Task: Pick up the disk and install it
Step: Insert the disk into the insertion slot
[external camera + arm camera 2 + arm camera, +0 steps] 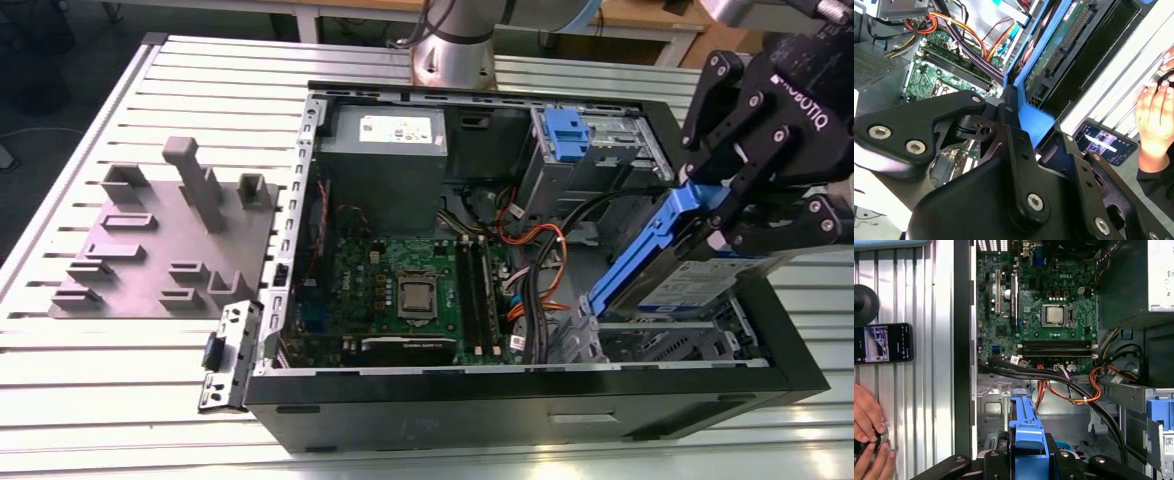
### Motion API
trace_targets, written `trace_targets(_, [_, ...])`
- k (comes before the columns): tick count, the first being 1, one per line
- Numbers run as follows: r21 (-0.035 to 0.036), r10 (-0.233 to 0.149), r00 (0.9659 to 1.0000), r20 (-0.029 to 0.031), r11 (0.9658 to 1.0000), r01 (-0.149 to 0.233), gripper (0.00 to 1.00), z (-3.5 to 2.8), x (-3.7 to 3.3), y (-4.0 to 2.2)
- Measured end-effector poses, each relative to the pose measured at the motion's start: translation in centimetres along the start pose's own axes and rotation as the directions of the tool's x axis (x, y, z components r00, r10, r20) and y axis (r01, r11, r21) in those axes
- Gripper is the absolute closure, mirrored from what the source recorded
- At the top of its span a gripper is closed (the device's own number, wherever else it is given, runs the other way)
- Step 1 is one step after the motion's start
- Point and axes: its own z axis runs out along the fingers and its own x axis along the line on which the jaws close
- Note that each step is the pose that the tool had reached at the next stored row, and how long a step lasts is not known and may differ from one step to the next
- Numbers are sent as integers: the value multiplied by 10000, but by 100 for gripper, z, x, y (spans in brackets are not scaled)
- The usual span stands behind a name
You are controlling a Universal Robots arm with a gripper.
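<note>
My gripper (731, 218) is shut on the disk (690, 287), a silver-grey drive with a white and blue label and a blue bracket (650, 255) along its edge. In the exterior view I hold it tilted, its lower end just above the drive bay (667, 340) at the near right corner of the open computer case (534, 385). The second wrist view shows the disk's green circuit side (1061, 47) and blue bracket (1030, 116) clamped between black fingers (1013, 137). In the first wrist view the blue bracket (1026, 427) sticks out from the gripper (1026, 465) over the bay's metal floor.
Inside the case lie a motherboard (407, 290), a power supply (387, 140), orange and black cables (527, 250) and a second blue drive carrier (566, 135). A grey fixture block (167, 240) stands at the exterior view's left. A phone (881, 343) and a person's hand (866, 420) rest beside the case.
</note>
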Motion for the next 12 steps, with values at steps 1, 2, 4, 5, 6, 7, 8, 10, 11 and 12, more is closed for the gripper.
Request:
trace_targets(1, [0,0,10000,1,10000,0,63,15,1,-1])
trace_targets(2, [0,0,10000,1,10000,0,63,29,1,-3])
trace_targets(4, [0,-1,10000,0,10000,1,63,37,1,-6])
trace_targets(5, [0,0,10000,0,10000,0,63,37,2,-6])
trace_targets(6, [0,0,10000,-1,10000,0,63,37,1,-6])
trace_targets(7, [0,1,10000,-1,10000,-1,63,37,1,-7])
trace_targets(8, [0,0,10000,0,10000,0,63,37,1,-7])
trace_targets(10, [0,0,10000,1,10000,0,63,38,2,-8])
trace_targets(11, [0,1,10000,0,10000,-1,63,37,2,-8])
trace_targets(12, [1,1,10000,-2,10000,-1,62,37,1,-8])
